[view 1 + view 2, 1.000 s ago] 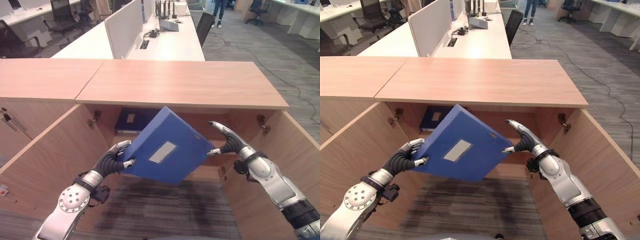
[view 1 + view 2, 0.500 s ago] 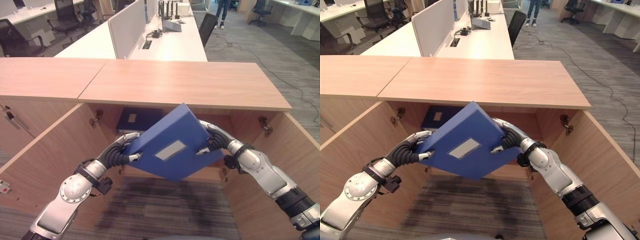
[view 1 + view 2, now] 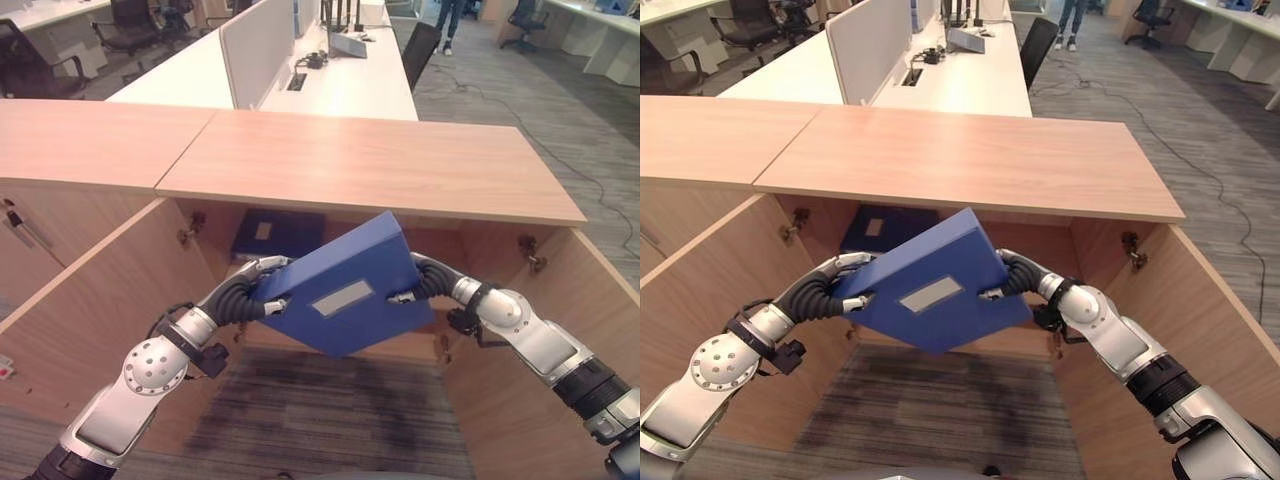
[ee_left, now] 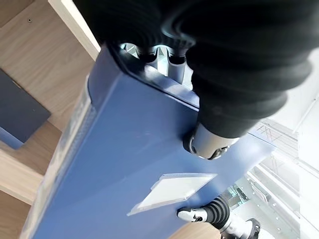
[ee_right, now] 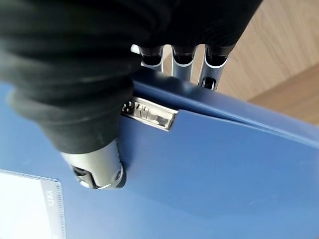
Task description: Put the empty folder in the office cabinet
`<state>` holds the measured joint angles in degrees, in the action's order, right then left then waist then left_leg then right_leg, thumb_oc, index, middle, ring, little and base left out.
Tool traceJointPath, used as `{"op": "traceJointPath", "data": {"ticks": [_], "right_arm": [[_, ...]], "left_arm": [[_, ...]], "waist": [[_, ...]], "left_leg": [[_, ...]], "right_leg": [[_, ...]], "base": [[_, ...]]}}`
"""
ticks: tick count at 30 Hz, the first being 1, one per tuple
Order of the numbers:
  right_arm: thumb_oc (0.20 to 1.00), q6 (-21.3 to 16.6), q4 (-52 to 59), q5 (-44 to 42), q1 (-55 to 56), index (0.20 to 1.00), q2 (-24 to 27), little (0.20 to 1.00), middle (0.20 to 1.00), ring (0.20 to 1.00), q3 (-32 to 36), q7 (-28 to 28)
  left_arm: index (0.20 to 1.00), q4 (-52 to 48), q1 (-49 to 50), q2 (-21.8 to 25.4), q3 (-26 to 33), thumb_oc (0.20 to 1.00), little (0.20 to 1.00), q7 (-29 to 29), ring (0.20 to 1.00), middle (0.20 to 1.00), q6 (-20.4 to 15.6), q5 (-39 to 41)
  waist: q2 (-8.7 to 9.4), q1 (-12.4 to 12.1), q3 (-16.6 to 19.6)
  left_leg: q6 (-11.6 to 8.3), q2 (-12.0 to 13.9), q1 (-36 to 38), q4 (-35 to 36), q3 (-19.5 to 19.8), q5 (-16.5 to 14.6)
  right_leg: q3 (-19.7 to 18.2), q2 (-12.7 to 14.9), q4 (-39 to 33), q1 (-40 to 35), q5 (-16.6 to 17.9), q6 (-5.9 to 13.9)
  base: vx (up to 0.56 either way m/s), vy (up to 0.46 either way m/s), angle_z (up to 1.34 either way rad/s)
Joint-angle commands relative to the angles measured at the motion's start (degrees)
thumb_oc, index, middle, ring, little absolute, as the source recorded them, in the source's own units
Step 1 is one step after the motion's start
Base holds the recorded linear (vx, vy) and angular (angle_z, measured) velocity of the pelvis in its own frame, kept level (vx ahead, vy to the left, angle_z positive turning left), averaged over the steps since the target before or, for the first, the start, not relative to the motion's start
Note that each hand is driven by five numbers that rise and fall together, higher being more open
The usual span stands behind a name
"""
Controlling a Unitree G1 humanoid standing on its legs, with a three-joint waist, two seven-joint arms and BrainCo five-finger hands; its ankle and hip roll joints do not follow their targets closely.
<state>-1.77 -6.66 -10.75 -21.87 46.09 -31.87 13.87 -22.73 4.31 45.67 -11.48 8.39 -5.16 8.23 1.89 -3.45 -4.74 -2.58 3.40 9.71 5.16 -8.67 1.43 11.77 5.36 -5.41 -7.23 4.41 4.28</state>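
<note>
A flat blue box-style folder with a pale label pocket on its face [image 3: 345,295] hangs tilted in the open mouth of a low wood-veneer office cabinet [image 3: 370,165], carried between both of the robot's hands. The left hand [image 3: 262,290] clasps the folder's lower-left edge, thumb on the labelled face and fingers wrapped behind; the right hand [image 3: 1002,280] grips the opposite edge the same way, its thumb pressed beside a small metal fitting and its fingers curled over the spine, as the right wrist view shows. The folder sits between the two swung-open cabinet doors [image 3: 90,310], its far corner raised toward the underside of the cabinet top, and it touches no shelf.

Deeper inside, on the left of the shelf, a second dark blue folder [image 3: 272,234] lies flat.

The step in hand appears to be the removal itself: the folder is at the opening but not yet drawn clear. The next move likely calls for drawing the tilted folder out of the cabinet and lowering it toward the robot, still held in both hands, with the resting folder left alone.
</note>
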Motion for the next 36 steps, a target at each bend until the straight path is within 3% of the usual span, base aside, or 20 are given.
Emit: {"op": "traceJointPath", "data": {"ticks": [1, 10, 11, 12, 13, 19, 25, 34, 36], "right_arm": [[0.2, -1.38, 1.5, -10.96, -1.56, 0.2, -8.79, 0.2, 0.2, 0.2, -6.95, 4.67], [0.2, 1.57, -3.67, -26.41, 7.18, 0.2, -18.62, 0.2, 0.2, 0.2, -5.21, 7.35], [0.2, 1.85, -4.99, -28.0, 8.3, 0.2, -19.86, 0.2, 0.2, 0.2, -5.11, 7.57], [0.2, 2.12, -5.95, -29.36, 9.71, 0.2, -20.93, 0.2, 0.2, 0.2, -4.79, 7.56], [0.2, 2.78, -6.97, -30.91, 11.45, 0.2, -21.96, 0.2, 0.2, 0.2, -4.53, 7.77], [0.2, 5.55, -19.19, -32.92, 21.78, 0.2, -27.11, 0.2, 0.2, 0.2, 1.71, 4.59], [0.2, 7.8, -28.95, -36.6, 27.58, 0.2, -32.32, 0.2, 0.2, 0.2, 11.83, -0.05], [0.2, 9.41, -32.83, -38.65, 28.5, 0.2, -33.37, 0.2, 0.2, 0.2, 15.32, -3.01], [0.2, 8.86, -34.17, -39.5, 27.61, 0.2, -33.89, 0.2, 0.2, 0.2, 16.24, -4.28]], "left_arm": [[0.2, -9.23, -13.82, -6.03, -5.92, 0.2, 0.2, -1.33, 0.2, 0.2, -8.7, 6.74], [0.2, -6.6, -12.36, -9.55, -6.42, 0.2, 0.2, 0.24, 0.2, 0.2, -7.56, 6.92], [0.288, -5.7, -11.6, -10.12, -6.39, 0.288, 0.288, 0.54, 0.288, 0.288, -7.07, 6.99], [0.485, -4.61, -10.68, -10.74, -6.4, 0.485, 0.485, 0.84, 0.485, 0.485, -6.65, 7.48], [1.0, -2.99, -9.18, -11.59, -6.43, 1.0, 1.0, 1.25, 1.0, 1.0, -5.9, 8.33], [1.0, 15.42, 1.47, -18.8, -4.72, 1.0, 1.0, 2.01, 1.0, 1.0, 2.26, 20.2], [1.0, 32.55, 10.49, -25.65, 2.94, 1.0, 1.0, -4.44, 1.0, 1.0, 5.82, 20.11], [1.0, 43.01, 14.49, -27.26, 5.37, 1.0, 1.0, -6.35, 1.0, 1.0, 8.22, 21.5], [1.0, 44.41, 13.89, -27.69, 5.58, 1.0, 1.0, -7.86, 1.0, 1.0, 8.33, 23.3]], "waist": [[1.57, 0.1, 1.73], [1.45, -0.16, 1.48], [1.42, -0.23, 1.4], [1.45, -0.19, 1.32], [1.46, -0.15, 1.4], [0.99, 0.68, 0.81], [0.66, 1.16, -0.06], [0.32, 1.42, -0.78], [0.65, 1.12, -1.69]], "left_leg": [[0.32, -1.73, 0.69, -0.16, 3.16, -4.4], [0.27, -1.7, 0.59, -0.16, 3.05, -4.28], [0.25, -1.69, 0.59, -0.16, 3.02, -4.24], [0.23, -1.65, 0.58, -0.16, 2.96, -4.22], [0.24, -1.66, 0.55, -0.16, 2.94, -4.23], [0.27, -1.59, 0.15, -0.16, 3.0, -3.91], [0.16, -1.18, -0.64, -0.16, 3.95, -3.2], [-0.85, 0.71, -1.51, -0.16, 5.04, -1.83], [-1.2, 1.4, -3.97, -5.05, 4.74, -2.27]], "right_leg": [[1.26, -1.15, 0.41, -2.0, -3.22, 1.85], [1.42, -1.06, 0.41, -1.96, -3.17, 1.76], [1.44, -1.07, 0.41, -1.96, -3.16, 1.73], [1.47, -1.04, 0.41, -1.92, -3.14, 1.7], [1.52, -1.02, 0.41, -1.88, -3.13, 1.68], [1.63, -1.12, 0.41, -1.32, -3.0, 1.42], [1.76, -1.93, 0.41, -0.77, -3.28, 0.85], [1.93, -3.42, 0.41, 0.08, -4.18, -0.15], [1.56, -3.57, 0.41, -0.16, -4.51, -0.93]], "base": [[0.0, 0.0, 0.0], [0.0, 0.0, 0.0], [0.0, 0.0, 0.0], [0.0, 0.0, 0.0], [0.0, 0.0, 0.0], [0.0, 0.0, 0.0], [0.01, -0.036, 0.04], [0.0, -0.081, 0.06], [-0.07, -0.094, 0.03]]}}
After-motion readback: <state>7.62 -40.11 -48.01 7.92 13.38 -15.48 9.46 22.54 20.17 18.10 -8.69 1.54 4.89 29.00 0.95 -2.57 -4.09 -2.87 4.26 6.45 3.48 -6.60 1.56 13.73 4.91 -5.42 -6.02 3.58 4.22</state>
